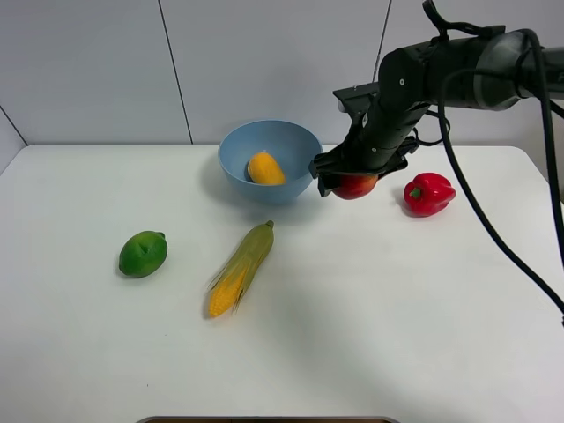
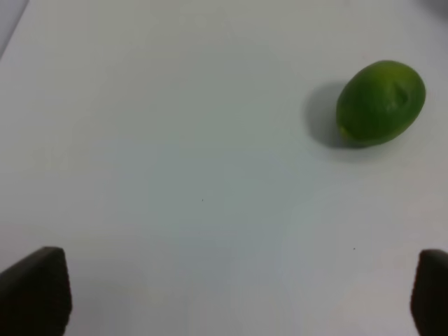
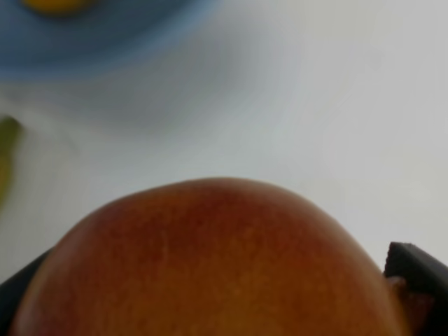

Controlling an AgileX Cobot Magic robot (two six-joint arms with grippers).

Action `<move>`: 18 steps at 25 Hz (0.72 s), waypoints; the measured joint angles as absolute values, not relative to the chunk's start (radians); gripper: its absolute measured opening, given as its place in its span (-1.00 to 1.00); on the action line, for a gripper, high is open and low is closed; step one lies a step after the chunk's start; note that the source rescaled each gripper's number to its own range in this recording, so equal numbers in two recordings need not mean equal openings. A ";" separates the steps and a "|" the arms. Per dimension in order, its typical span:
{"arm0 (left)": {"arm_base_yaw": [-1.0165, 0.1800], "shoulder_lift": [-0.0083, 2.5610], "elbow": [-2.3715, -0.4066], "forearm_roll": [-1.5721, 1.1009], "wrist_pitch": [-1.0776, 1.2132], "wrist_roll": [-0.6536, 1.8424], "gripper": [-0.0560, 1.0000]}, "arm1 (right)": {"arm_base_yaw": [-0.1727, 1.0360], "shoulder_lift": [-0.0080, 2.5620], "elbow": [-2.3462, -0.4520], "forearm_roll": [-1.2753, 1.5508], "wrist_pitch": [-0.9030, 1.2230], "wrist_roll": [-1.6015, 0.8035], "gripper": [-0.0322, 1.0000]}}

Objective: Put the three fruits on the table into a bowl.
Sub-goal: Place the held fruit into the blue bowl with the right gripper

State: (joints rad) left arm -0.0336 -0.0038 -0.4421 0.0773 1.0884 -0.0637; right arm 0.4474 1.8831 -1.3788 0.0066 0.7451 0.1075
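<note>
The light-blue bowl stands at the back middle of the white table with the yellow-orange mango inside. My right gripper is shut on the red apple and holds it just right of the bowl's rim, above the table. In the right wrist view the apple fills the frame between the fingers. The green lime lies on the table at the left. It also shows in the left wrist view, ahead of my open, empty left gripper.
A husked corn cob lies in front of the bowl, between the lime and the table's middle. A red bell pepper sits right of the apple. The right arm's black cable hangs over the right side.
</note>
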 joint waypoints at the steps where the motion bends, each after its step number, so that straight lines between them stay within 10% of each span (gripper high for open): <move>1: -0.034 -0.004 -0.442 0.077 1.088 -0.064 1.00 | 0.452 1.873 -1.379 0.007 0.735 0.107 0.66; 18: -0.034 -0.004 -0.442 0.079 1.088 -0.063 1.00 | 0.496 1.821 -1.470 -0.018 0.518 0.125 0.66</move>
